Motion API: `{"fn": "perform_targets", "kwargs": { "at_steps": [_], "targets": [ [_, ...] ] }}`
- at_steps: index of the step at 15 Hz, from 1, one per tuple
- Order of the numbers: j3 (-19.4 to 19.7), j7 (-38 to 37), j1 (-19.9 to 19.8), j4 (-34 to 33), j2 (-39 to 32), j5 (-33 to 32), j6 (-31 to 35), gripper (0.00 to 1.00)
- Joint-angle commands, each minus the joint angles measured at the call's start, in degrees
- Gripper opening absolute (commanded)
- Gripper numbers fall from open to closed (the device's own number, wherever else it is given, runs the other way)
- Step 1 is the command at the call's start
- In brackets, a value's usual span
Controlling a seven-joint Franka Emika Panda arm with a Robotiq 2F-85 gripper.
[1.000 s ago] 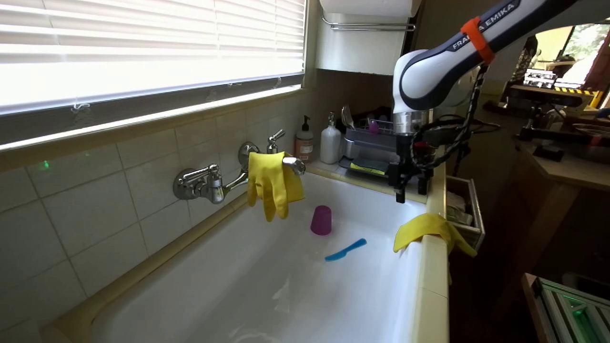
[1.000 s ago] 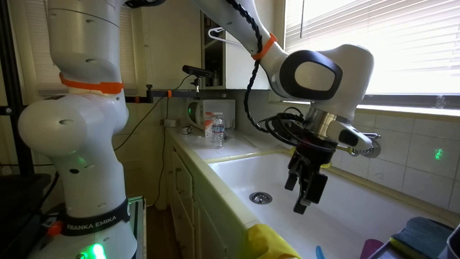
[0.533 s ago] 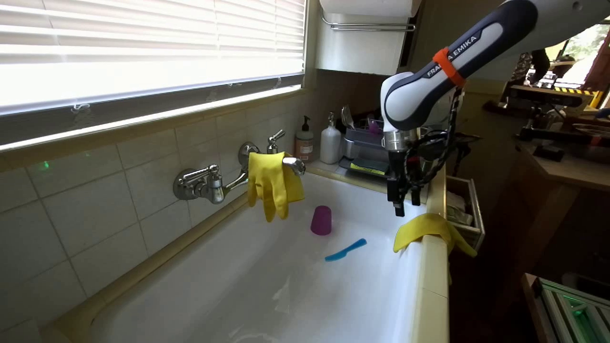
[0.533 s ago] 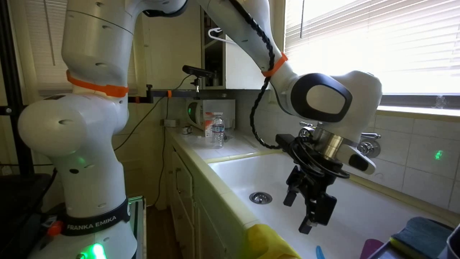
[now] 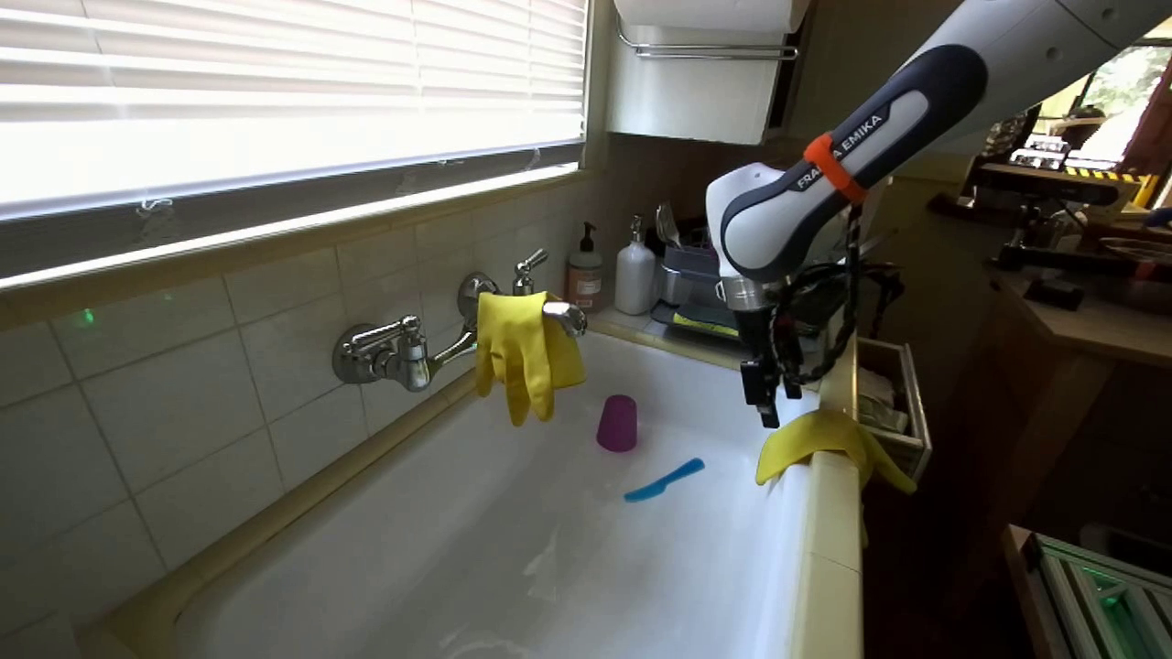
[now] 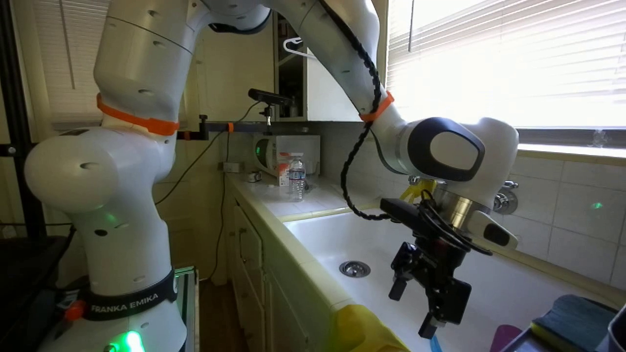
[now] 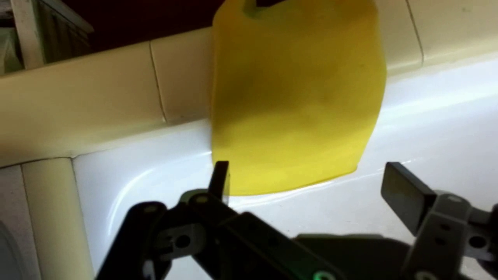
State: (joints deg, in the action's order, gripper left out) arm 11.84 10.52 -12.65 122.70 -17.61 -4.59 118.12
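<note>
At the white sink, a yellow glove straddles the right rim, apparently balanced by weight either side, the empty claw spread wide nearby.

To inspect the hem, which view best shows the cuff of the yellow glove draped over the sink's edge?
The wrist view: the cuff appears close up, its hem nearly whole. In an exterior view it looks small; in an exterior view the glove is cut off below.

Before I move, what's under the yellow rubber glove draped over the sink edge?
Cream tiled rim and white sink wall show on both sides of the yellow rubber glove; the part it covers can't be seen.
</note>
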Motion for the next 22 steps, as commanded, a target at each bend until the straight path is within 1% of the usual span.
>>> {"fn": "perform_targets", "kwargs": {
  "at_steps": [1, 11, 12, 13, 14, 17, 22],
  "targets": [
    [-0.57, 0.36, -0.02, -1.46, -2.95, -2.62, 0.85, 1.00],
    [-1.90, 1.33, 0.05, -2.32, -6.80, -3.64, -1.37, 1.00],
    [-1.93, 1.49, 0.09, -2.36, -6.99, -3.96, -1.61, 0.93],
    [-2.05, 1.81, 0.08, -2.50, -7.21, -4.12, -2.10, 0.74],
    [-2.11, 1.90, 0.13, -2.59, -7.37, -4.39, -2.31, 0.68],
    [-2.24, 2.31, 0.21, -3.36, -7.45, -5.16, -3.38, 0.42],
    [-2.43, 2.22, 0.30, -4.31, -7.70, -5.50, -4.60, 0.05]
  ]
}}
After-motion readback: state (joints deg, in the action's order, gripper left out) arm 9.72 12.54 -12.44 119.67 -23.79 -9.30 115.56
